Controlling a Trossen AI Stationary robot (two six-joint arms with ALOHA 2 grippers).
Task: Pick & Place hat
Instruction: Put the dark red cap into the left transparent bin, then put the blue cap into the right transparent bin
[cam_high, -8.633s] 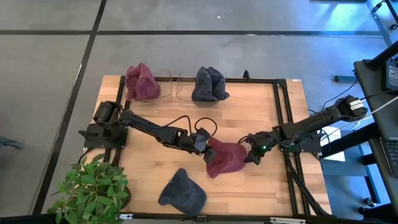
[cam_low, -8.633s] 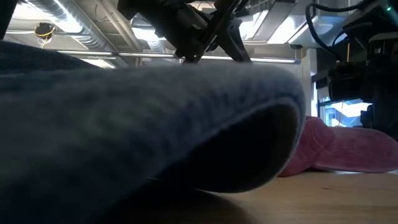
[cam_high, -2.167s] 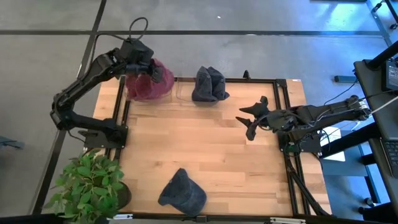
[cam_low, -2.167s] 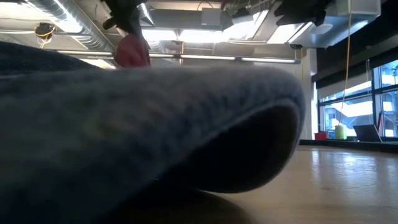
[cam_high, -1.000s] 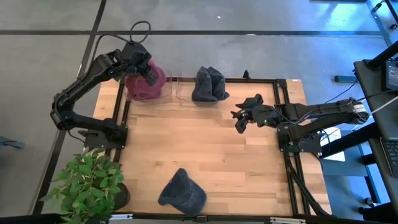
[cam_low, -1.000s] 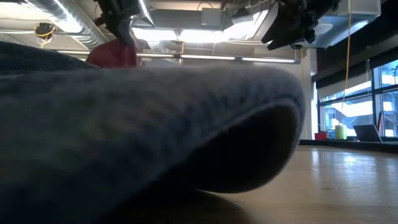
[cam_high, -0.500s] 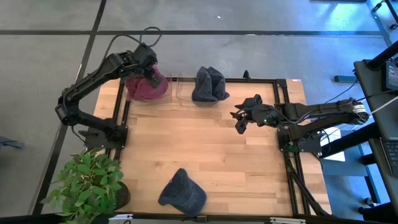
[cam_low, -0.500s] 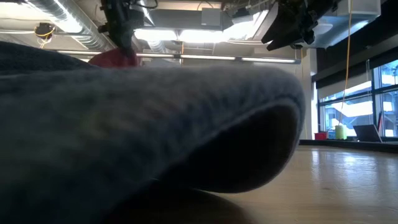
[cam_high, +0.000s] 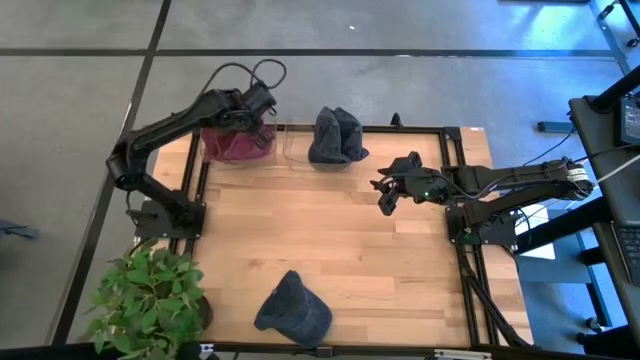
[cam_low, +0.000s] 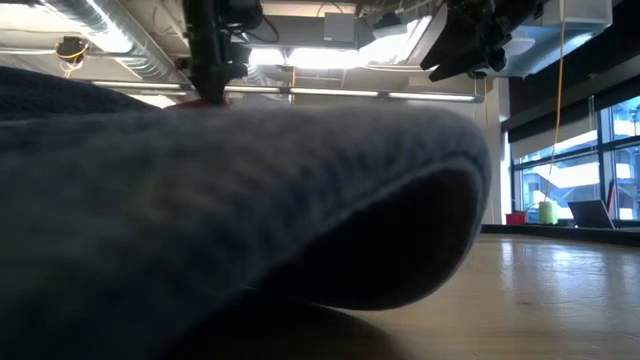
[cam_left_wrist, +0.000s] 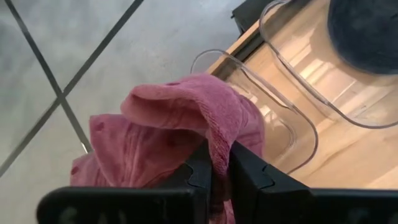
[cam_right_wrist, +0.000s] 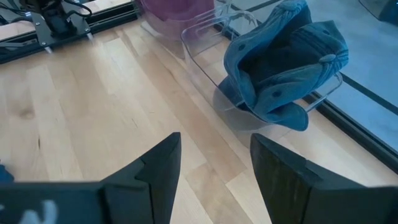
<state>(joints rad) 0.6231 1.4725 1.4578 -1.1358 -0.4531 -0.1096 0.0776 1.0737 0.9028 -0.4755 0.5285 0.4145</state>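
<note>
Spanning most of the high view, the wooden tabletop (cam_high: 330, 240) carries the two arms at opposite sides, with clear bins along its far edge. Well away from the left gripper (cam_high: 258, 108), near the front edge, a loose blue hat (cam_high: 292, 306) lies slumped; it also fills much of the lower left of the low view. A second blue hat (cam_high: 336, 135) sits crumpled in the clear bin (cam_right_wrist: 205, 68) just beside the one the left gripper hangs over. Directly under and between that gripper's fingers (cam_left_wrist: 200, 169) is the pink hat (cam_left_wrist: 180, 124): the fingers are pinched tight on a fold of its fabric, and the rest of it drapes down into the left-hand clear bin (cam_left_wrist: 273, 118). The way it sags and folds suggests a light, limp, knitted or terry cloth with no stiffness, not fragile and unlikely to slip from the pads, though it may cling to them when let go. A bunched ridge or the rim is probably the best place to take hold, since a single thin layer could pull out. The right gripper (cam_high: 385, 190) hovers over bare wood with its fingers (cam_right_wrist: 283, 177) about half open, holding nothing.
</note>
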